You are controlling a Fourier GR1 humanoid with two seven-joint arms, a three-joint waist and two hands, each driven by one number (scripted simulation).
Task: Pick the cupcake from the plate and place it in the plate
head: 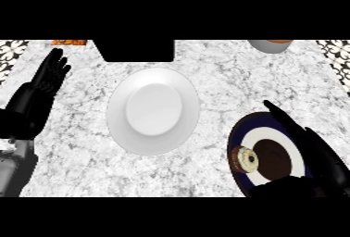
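Cupcake (244, 159) on a dark blue plate (239, 132) near the front right corner of the marble counter (219, 65), right hand (309, 141) just beside it
Right hand released, fingers straight, stretched over the right side of the dark blue plate, apart from the cupcake on that plate's left part, holding nothing. White plate (153, 111) at the counter's middle. Left hand (42, 78) open, fingers up, resting by the left edge. Black block (133, 50) at the far edge, grey bowl (270, 45) toward the far right corner
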